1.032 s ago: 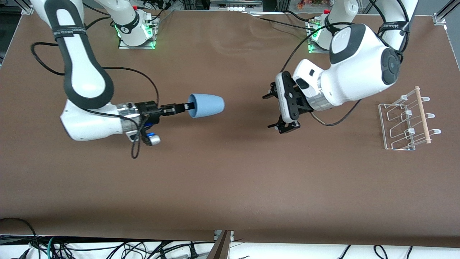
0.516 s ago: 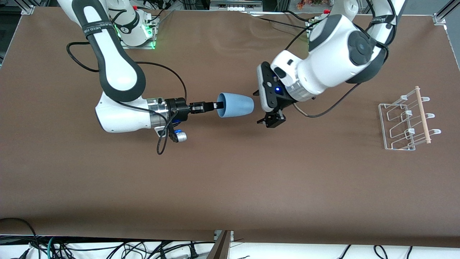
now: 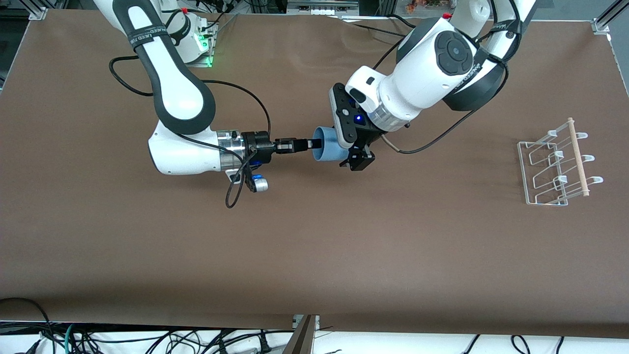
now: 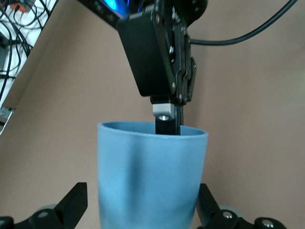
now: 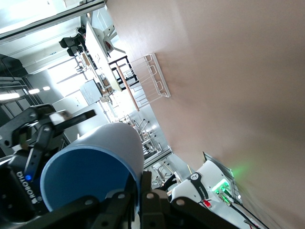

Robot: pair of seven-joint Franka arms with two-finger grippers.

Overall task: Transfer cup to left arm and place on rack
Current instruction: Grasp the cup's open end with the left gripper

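Both arms now meet over the middle of the counter (image 3: 314, 255), having closed the wide gap that lay between them a second ago. The right hand (image 3: 314, 144), clamped on the rim of the cup (image 3: 327, 145), has carried it sideways toward the left arm's end. The left hand (image 3: 355, 147) has swung in from near the rack's end to meet it. Its spread fingers (image 4: 71, 205) now flank the cup's closed end, one on each side, where before they hung well apart from the cup.
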